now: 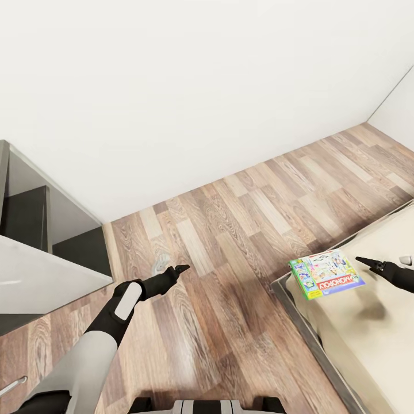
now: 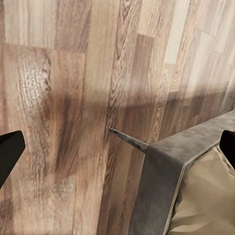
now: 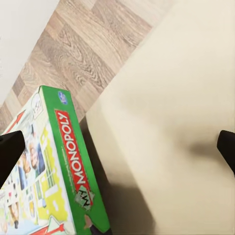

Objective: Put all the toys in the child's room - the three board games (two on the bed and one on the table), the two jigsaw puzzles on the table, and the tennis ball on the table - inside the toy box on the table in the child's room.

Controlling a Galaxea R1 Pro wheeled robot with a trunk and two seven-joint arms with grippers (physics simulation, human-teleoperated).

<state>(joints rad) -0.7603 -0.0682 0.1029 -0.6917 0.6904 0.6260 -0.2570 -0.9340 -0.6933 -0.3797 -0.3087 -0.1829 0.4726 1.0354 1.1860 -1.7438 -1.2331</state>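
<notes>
A green-edged board game, a Monopoly box, lies flat on the near corner of the bed, on its beige mattress. My right gripper hovers open just to the right of the box, above the mattress. In the right wrist view the box sits beside one of the fingertips and the mattress lies under the open gripper. My left gripper hangs open over the wood floor, left of the bed. The left wrist view has the gripper above the floor and the bed frame's corner.
A grey table with a dark recess stands at the left edge, close to my left arm. Wood-plank floor runs between the table and the bed, up to a white wall.
</notes>
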